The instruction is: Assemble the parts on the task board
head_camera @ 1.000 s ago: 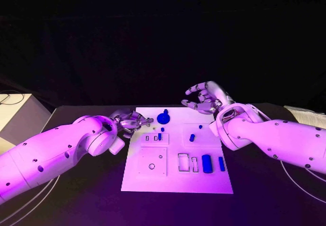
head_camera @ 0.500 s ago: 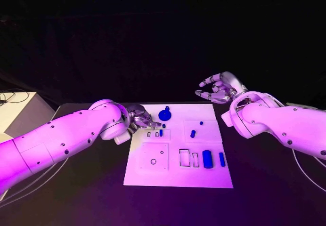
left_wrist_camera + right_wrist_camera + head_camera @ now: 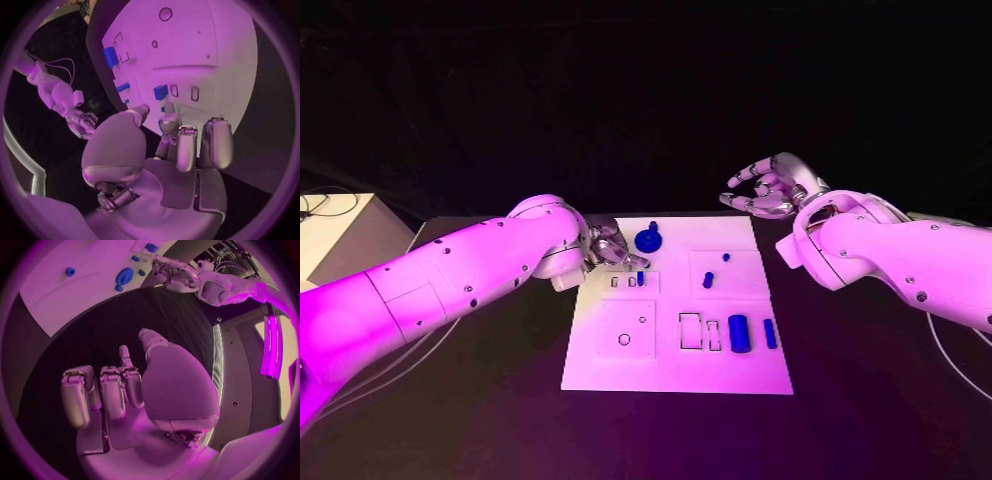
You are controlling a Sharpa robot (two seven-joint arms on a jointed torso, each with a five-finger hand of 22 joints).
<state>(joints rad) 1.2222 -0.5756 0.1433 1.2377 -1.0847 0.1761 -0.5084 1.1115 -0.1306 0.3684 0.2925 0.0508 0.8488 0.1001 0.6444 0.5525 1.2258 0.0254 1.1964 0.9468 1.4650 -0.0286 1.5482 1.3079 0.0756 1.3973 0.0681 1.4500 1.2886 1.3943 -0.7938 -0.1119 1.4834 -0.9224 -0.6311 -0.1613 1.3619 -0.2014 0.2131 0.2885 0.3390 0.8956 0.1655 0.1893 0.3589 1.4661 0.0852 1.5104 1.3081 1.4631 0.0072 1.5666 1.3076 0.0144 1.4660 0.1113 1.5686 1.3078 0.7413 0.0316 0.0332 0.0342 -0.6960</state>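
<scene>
Left hand (image 3: 610, 248) has moved farther over task board (image 3: 678, 370) left edge, fingers curled, grip on anything unclear. Right hand (image 3: 766, 189) hovers past far right corner, fingers apart, empty. Blue parts (image 3: 738, 333) on board, long axes toward robot.

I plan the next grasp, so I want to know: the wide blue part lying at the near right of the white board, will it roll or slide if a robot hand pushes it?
The wide blue part looks rounded and lies lengthwise, so it probably rolls sideways under a push. It seems a small rigid piece, likely light. The task board looks smooth, so it may also slide.
</scene>
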